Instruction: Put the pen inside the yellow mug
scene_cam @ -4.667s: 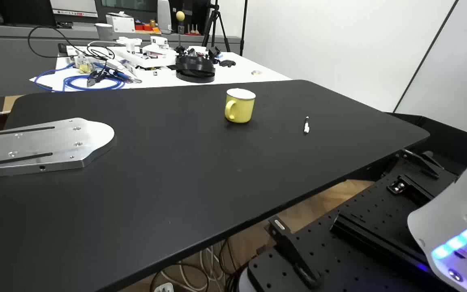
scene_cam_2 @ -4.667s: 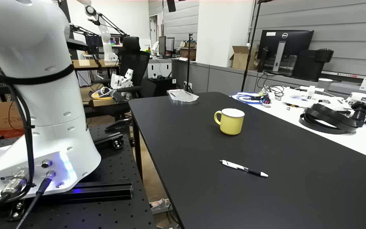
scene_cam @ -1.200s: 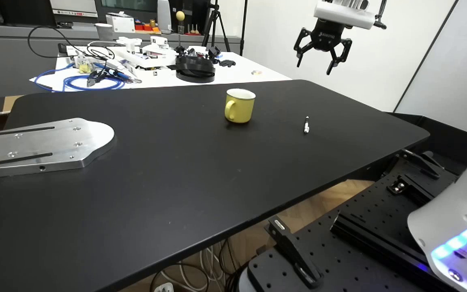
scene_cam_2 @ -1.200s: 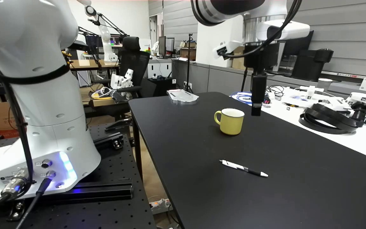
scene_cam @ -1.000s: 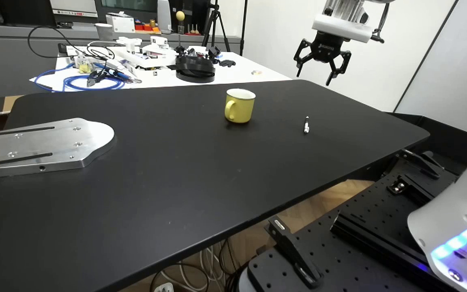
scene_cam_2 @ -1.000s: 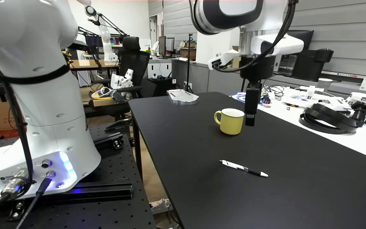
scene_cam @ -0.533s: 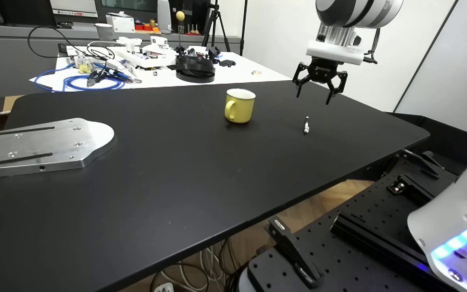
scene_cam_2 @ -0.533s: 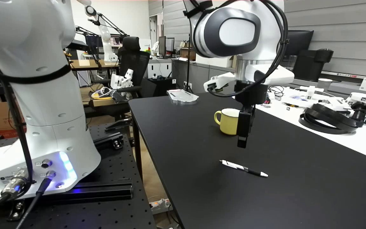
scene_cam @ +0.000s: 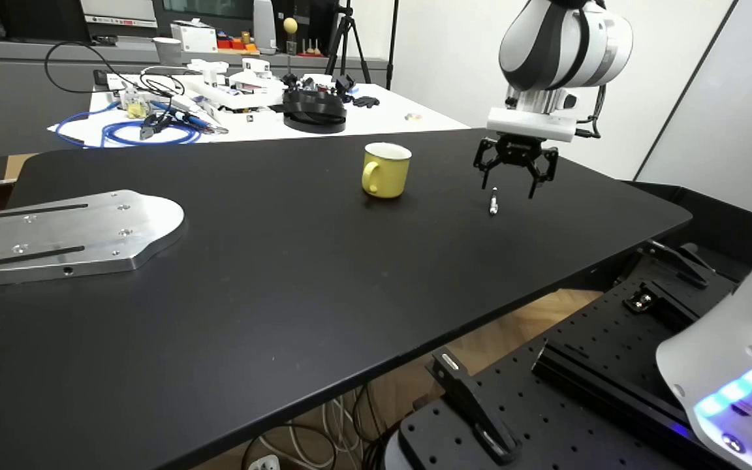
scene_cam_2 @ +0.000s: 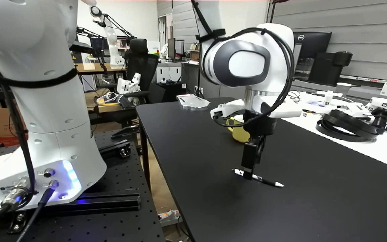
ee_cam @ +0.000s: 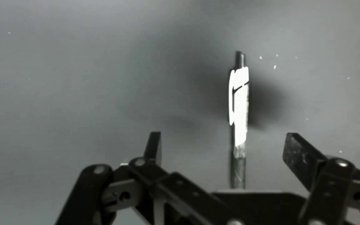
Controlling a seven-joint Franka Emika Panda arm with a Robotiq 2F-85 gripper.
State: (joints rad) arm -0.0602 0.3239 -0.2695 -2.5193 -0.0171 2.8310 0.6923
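Note:
The pen [scene_cam: 493, 203], white with a black grip section, lies flat on the black table [scene_cam: 271, 261]; it also shows in an exterior view [scene_cam_2: 269, 182]. My gripper [scene_cam: 508, 190] is open and empty, pointing down, low over the pen. In an exterior view the fingers [scene_cam_2: 248, 175] overlap the pen's white part. In the wrist view the pen [ee_cam: 241, 106] runs lengthwise between the spread fingertips [ee_cam: 224, 140], nearer the right finger, touching neither. Its lower end is hidden by the gripper body. The yellow mug [scene_cam: 394, 176] stands upright; in an exterior view [scene_cam_2: 240, 135] the gripper partly hides it.
A silver metal plate [scene_cam: 82, 228] lies at the table's far end, also seen in an exterior view [scene_cam_2: 193, 101]. A white side table [scene_cam: 239, 128] with cables and a black round object [scene_cam: 314, 111] adjoins the black table. The arm's base stands beyond the table edge.
The arm has come into view and my open gripper has moved down from high above the table to just over the pen. The pen and mug have not moved.

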